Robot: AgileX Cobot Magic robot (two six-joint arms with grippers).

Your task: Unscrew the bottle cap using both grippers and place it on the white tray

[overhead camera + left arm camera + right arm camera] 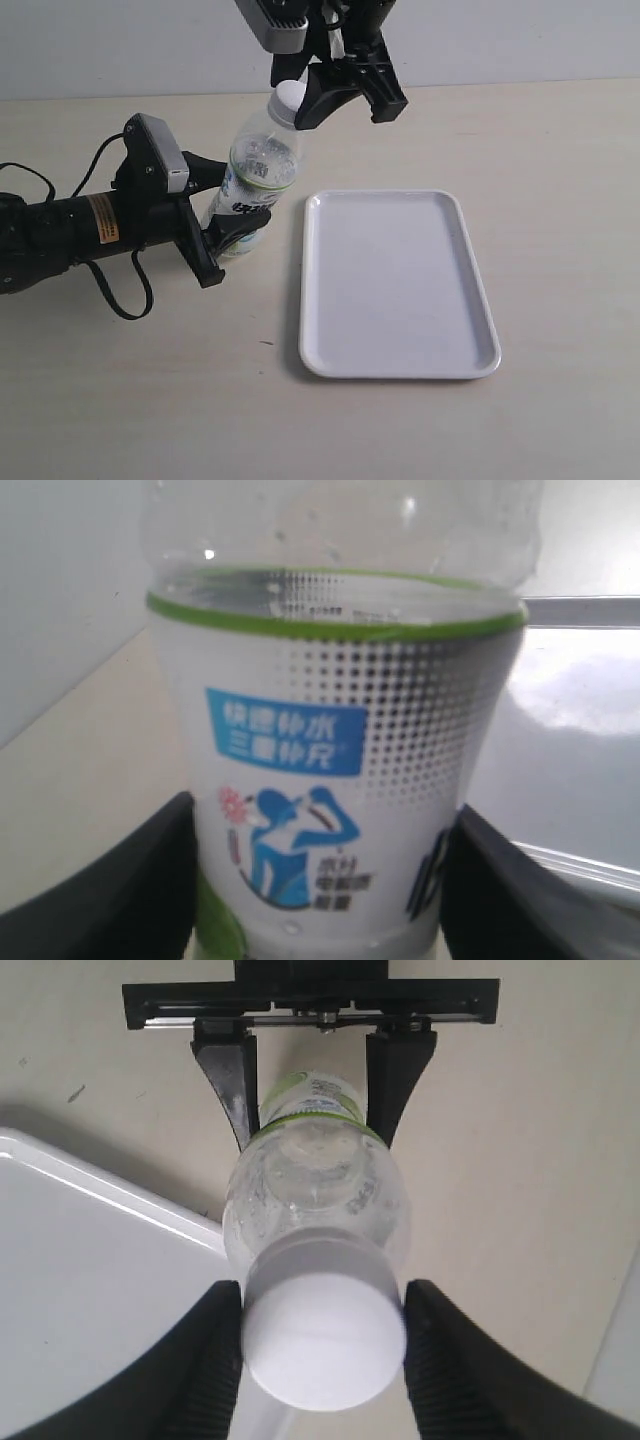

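The left gripper clamps the light, thin-walled, crushable bottle at its label, tilted beside the white tray, while the right gripper straddles the small, smooth bottle cap, its sides pressed by both fingers.
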